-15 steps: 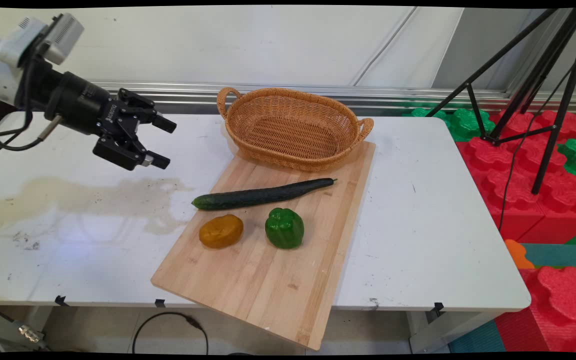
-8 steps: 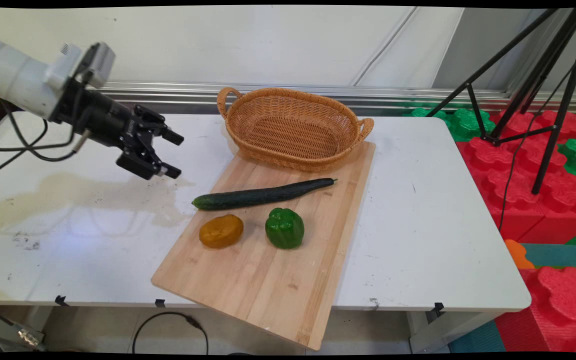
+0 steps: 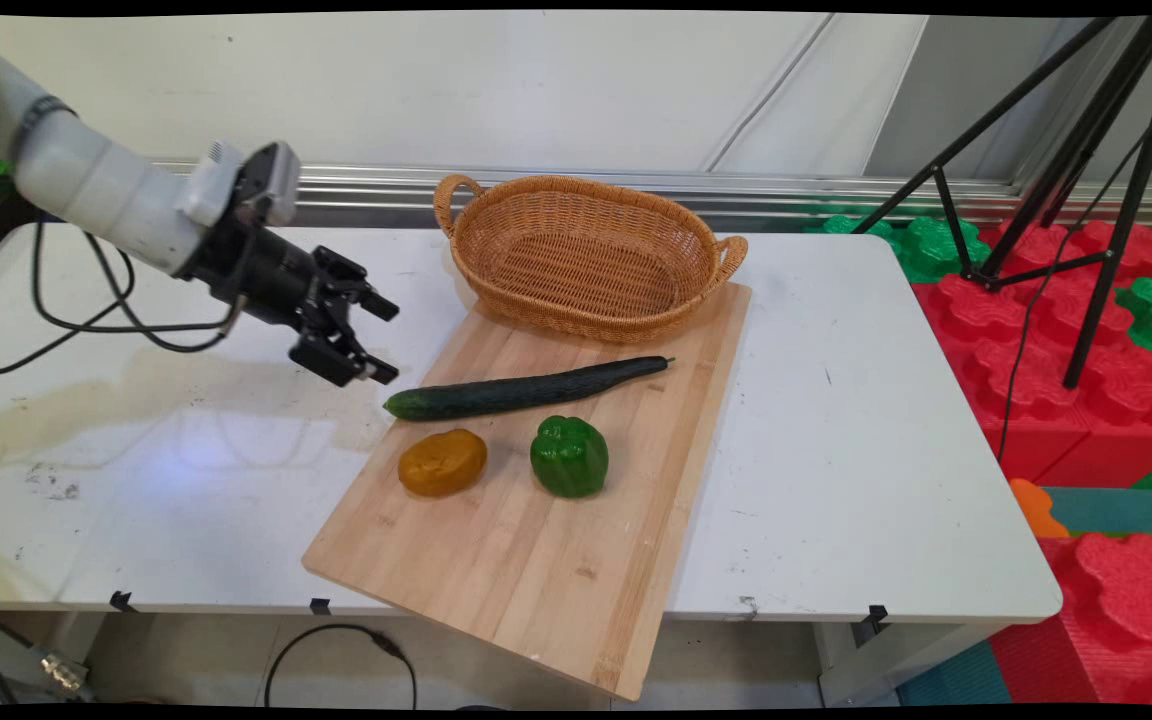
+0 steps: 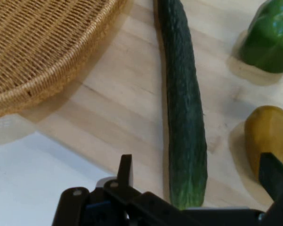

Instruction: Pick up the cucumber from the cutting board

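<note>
Main view: the black two-finger gripper, jaws spread apart and holding nothing, is shown above the white table, just beside the blunt end of a long, dark green cucumber. The cucumber is laid across a pale, grained wooden cutting board, with a rounded yellow-brown potato and a glossy, lobed green bell pepper near it. An oval woven wicker basket with two loop handles is set on the board's far end.

A fixed camera looked down across the white bench; the claw-mounted camera closely shared the long dark-green cucumber.
</note>
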Robot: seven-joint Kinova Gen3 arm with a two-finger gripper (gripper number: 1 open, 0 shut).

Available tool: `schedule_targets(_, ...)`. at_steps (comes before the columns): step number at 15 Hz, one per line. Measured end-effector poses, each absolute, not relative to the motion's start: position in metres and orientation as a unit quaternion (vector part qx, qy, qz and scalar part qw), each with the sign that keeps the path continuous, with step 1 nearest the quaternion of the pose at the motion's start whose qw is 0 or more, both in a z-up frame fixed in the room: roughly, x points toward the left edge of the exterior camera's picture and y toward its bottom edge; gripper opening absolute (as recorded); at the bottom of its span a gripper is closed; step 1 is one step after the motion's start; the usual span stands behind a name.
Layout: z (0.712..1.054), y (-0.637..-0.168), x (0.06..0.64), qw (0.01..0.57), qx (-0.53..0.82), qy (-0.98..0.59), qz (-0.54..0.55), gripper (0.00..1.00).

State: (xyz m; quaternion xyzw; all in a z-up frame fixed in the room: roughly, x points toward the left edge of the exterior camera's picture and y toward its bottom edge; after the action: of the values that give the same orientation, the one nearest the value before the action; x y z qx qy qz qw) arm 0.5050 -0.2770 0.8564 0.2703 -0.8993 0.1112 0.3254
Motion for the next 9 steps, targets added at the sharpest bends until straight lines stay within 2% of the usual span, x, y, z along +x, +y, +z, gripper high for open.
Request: schedule_targets(9,0.818,-0.306,0.462,0.313,0.279,-0.902,0.097,1.00)
